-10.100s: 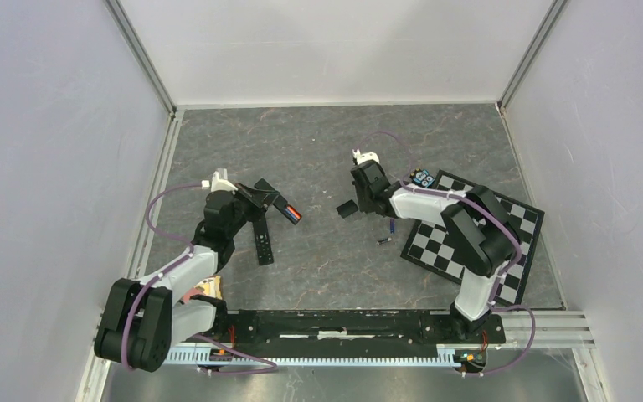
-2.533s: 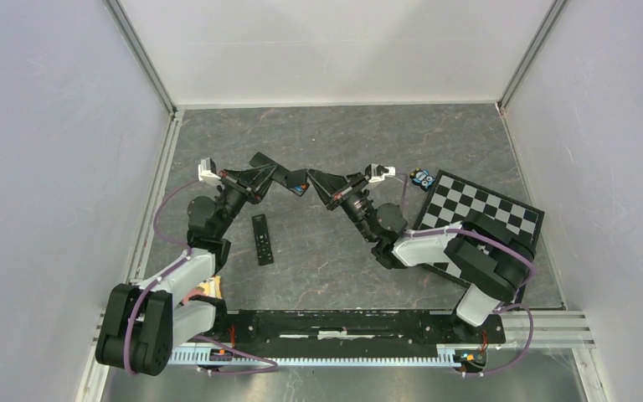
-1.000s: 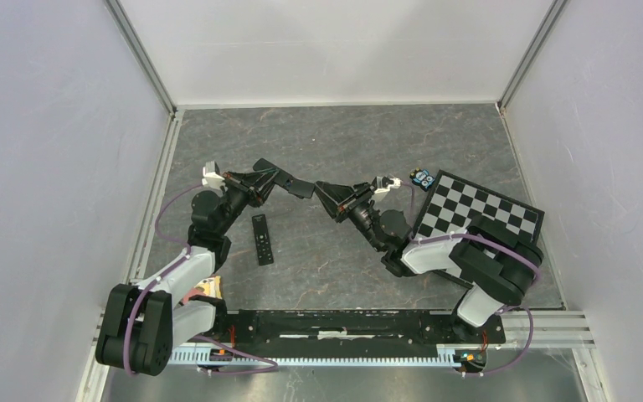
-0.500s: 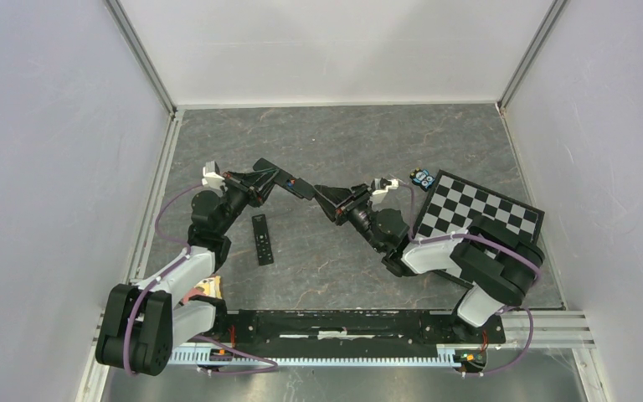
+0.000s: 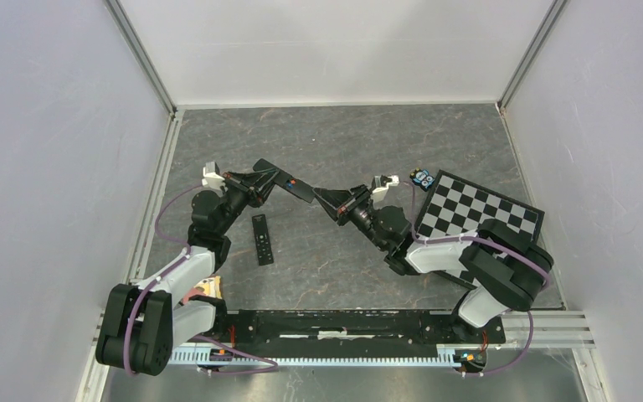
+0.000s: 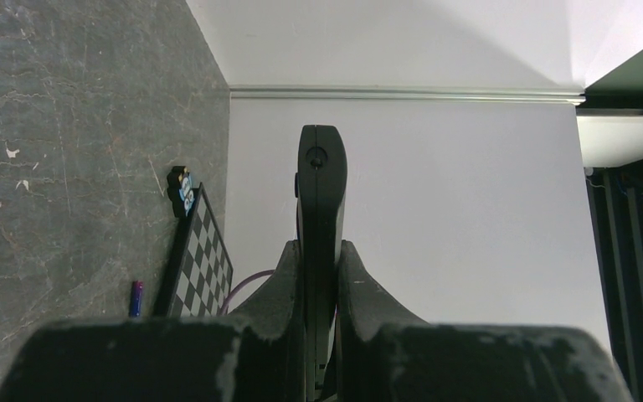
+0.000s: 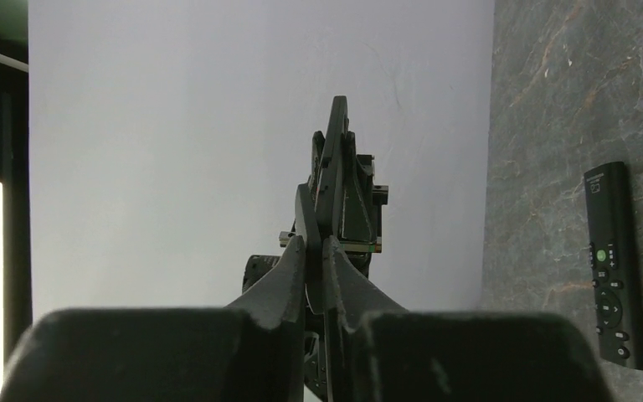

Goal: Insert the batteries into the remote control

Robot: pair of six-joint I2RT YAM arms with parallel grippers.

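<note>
My left gripper (image 5: 270, 179) is shut on a black remote (image 5: 295, 188) and holds it raised above the table. In the left wrist view the remote (image 6: 320, 180) stands edge-on between the fingers (image 6: 288, 272). My right gripper (image 5: 337, 201) is shut on a small flat black cover (image 7: 335, 155), held edge-on facing the remote's free end and close to it. A blue battery (image 6: 136, 298) lies on the table by the checkerboard. The orange battery shows in the held remote and the dark one is hidden.
A second black remote (image 5: 261, 239) lies flat on the table under the left arm and shows in the right wrist view (image 7: 613, 264). A checkerboard (image 5: 481, 216) lies at the right, with a small blue-and-black object (image 5: 423, 177) at its far corner.
Ten seconds ago both grippers were low over the table. They have since risen to face each other. In the last second the right gripper drew the cover slightly back from the held remote.
</note>
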